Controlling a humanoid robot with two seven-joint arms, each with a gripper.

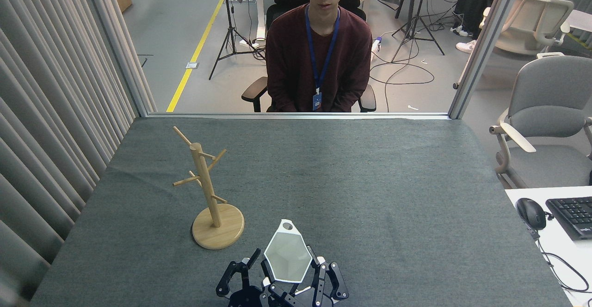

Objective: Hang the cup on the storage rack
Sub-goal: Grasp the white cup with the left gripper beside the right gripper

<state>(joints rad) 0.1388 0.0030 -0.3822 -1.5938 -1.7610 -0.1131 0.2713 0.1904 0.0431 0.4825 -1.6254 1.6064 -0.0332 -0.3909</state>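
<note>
White hexagonal faceted cup (287,257): clamped between right gripper (290,277) fingers, tab up. Left gripper (240,274): state unclear. Light wooden storage rack (208,191): left, apart.

- A grey felt-covered table (370,182) fills the lower half of the view.
- Pale pleated curtains (46,113) run along the 9 o'clock side.
- At 12 o'clock a person (319,52) in a maroon top with a blue lanyard sits in a black chair.
- Behind lies a grey floor (175,20) with a yellow line (196,48), tripods (416,20) and loose cables.
- At 3 o'clock stands a grey office chair (545,122).
- At 4 o'clock a white desk (555,247) bears a mouse (531,213) and a keyboard (573,214).
</note>
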